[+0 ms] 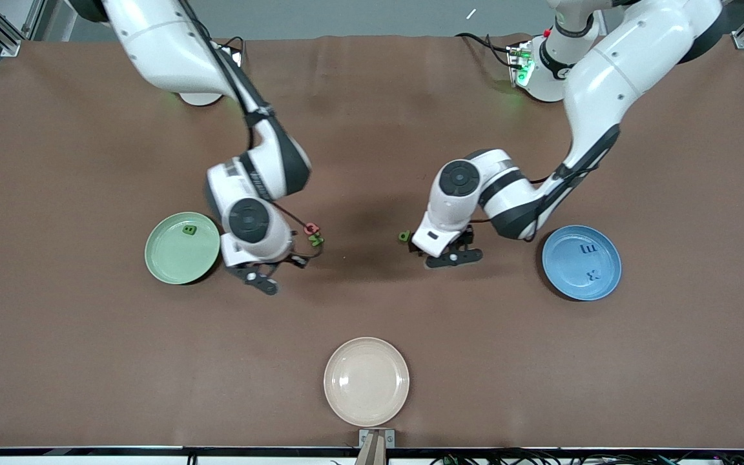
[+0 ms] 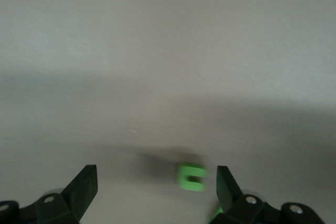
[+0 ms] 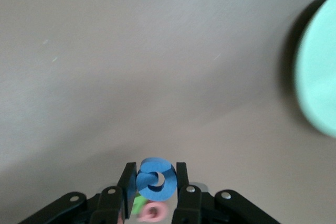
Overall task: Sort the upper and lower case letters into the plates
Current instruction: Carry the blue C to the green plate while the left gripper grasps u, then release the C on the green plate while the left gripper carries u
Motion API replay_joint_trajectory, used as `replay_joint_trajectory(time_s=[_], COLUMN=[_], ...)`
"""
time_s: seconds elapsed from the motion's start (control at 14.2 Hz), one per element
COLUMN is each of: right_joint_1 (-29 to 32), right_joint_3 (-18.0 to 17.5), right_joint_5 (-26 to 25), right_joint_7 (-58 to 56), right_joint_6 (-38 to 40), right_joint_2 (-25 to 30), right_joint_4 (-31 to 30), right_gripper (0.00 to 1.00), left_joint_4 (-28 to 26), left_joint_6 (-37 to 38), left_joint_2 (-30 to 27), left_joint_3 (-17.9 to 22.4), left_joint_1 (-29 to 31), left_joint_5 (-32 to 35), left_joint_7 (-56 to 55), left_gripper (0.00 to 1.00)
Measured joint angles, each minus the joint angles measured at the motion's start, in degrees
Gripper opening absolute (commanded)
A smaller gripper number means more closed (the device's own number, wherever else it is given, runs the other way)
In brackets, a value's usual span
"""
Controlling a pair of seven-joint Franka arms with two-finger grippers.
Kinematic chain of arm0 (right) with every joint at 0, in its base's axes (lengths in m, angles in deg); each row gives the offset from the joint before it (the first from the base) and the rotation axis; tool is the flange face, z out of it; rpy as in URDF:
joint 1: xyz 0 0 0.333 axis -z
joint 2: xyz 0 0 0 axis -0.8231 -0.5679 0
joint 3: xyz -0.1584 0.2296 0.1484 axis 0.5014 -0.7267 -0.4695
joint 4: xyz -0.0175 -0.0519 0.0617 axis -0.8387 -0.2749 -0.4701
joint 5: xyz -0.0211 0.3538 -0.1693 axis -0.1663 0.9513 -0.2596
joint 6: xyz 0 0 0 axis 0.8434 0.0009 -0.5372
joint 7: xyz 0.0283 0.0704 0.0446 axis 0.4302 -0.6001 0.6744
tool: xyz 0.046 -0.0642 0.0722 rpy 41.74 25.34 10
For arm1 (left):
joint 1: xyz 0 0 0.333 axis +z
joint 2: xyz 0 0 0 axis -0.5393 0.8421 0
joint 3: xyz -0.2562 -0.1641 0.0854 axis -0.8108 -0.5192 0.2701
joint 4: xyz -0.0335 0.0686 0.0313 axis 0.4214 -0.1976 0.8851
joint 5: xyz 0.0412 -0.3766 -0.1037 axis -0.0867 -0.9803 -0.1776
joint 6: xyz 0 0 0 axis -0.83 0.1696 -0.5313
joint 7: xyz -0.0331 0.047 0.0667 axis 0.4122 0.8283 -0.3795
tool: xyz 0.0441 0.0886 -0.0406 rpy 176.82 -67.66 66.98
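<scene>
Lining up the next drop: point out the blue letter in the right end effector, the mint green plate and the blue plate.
blue letter (image 3: pixel 155 179): right wrist view, on its curved face.
mint green plate (image 1: pixel 172 261): front view, bare part of the floor.
blue plate (image 1: pixel 569 271): front view, bare part of the floor.

The shapes of the two blue letters (image 1: pixel 588 261) in the blue plate (image 1: pixel 611 284) are too small to be read with certainty. The mint green plate (image 3: pixel 317 72) is cut off by the right wrist view's edge. The green letter (image 2: pixel 191 177) is blurred in the left wrist view.
</scene>
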Motion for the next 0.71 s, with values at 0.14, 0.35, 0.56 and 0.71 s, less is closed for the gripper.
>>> replay_joint_trajectory(time_s=[0.14, 0.35, 0.56, 0.71], right_joint_1=[4.53, 13.11, 20.19, 22.53], right_joint_3=[0.10, 0.23, 0.22, 0.16], right_joint_5=[0.01, 0.02, 0.03, 0.03], right_joint_7=[-8.85, -24.82, -35.56, -40.82], right_joint_6=[-0.42, -6.38, -11.60, -16.98], right_joint_2=[4.64, 9.82, 11.02, 11.00], right_joint_4=[-5.73, -16.20, -22.75, -26.09], right_gripper=[0.00, 0.00, 0.00, 0.00], left_joint_4=[1.99, 2.42, 2.45, 2.46], left_joint_6=[-0.01, -0.16, -0.23, -0.23], left_joint_2=[0.89, 1.76, 2.64, 2.93], left_joint_3=[2.41, 3.81, 3.92, 3.95], left_joint_1=[-3.28, -4.97, -5.66, -5.74], left_joint_5=[-1.29, -1.69, -1.70, -1.70], left_joint_7=[-0.10, -0.11, -0.11, -0.11], left_gripper=[1.00, 0.92, 0.68, 0.55])
